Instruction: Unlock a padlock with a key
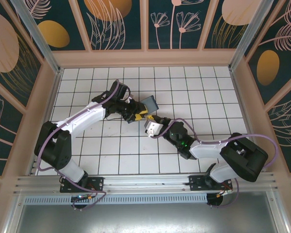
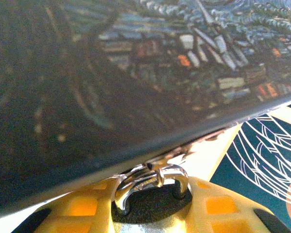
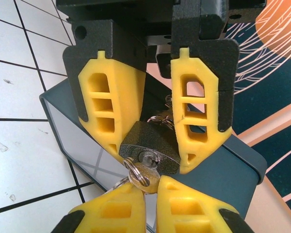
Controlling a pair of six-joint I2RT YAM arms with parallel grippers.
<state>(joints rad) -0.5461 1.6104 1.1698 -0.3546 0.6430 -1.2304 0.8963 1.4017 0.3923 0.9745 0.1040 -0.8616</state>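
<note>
Two robot pincers are meeting nose to nose well above a white tiled table [image 3: 19, 145]. The left pincer [image 3: 155, 160] is gripping the small dark padlock [image 3: 148, 150] by its sides. Its yellow fingers [image 3: 111, 111] are only partly apart and are pressing against the lock body, which is sitting between their tips with the keyhole facing out towards the other pincer. Seen from the left wrist, the silver shackle [image 2: 153, 180] is rising just ahead of that pincer and appears to be seated at both legs, so the lock looks shut. Just beyond it, the painted box [image 2: 136, 73] is looming close. The right pincer [image 3: 150, 187] is drawn almost fully closed, and its tips are about to pinch the head of the key [image 3: 149, 171]. The key blade is sitting in the keyhole directly ahead of those tips, and a key ring [image 3: 134, 175] is dangling beside them. The step in hand appears to be closing the grip on the key. The next move likely calls for rolling the right wrist about the key's axis while the left pincer is bracing the lock against the twist, without the pinch slipping off the thin key head.
</note>
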